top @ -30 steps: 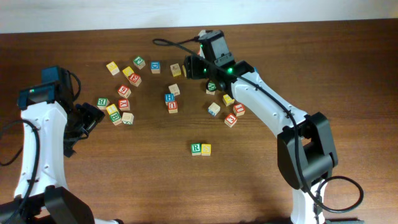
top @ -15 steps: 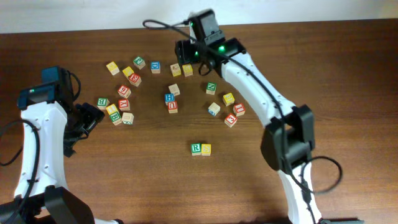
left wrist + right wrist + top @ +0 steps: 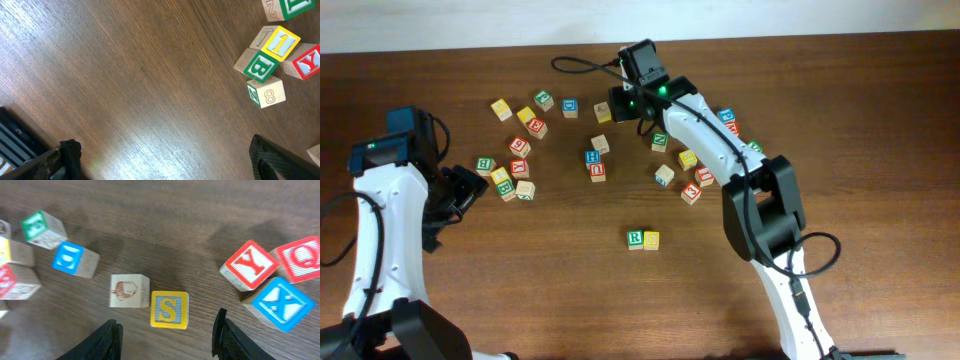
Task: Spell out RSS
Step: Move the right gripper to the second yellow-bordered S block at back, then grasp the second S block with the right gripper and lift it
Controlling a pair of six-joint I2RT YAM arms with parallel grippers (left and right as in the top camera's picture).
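Shifted back and left since a second ago, now hovering with right jaws part-open and empty either side of the yellow S (image 3: 169,309) touching a picture cube (image 3: 129,290), left jaws wide, empty, unmoved over bare worktop (image 3: 125,75), R (image 3: 635,238) touching a yellow cube (image 3: 651,240) out front.

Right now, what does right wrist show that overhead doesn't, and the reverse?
Right wrist only: the letter on the yellow S cube, between the fingers of the open right claw, untouched. Overhead only: the R cube and a yellow cube side by side, plus the left arm. Both: the acorn cube, blue cube, green cube, wooden table.
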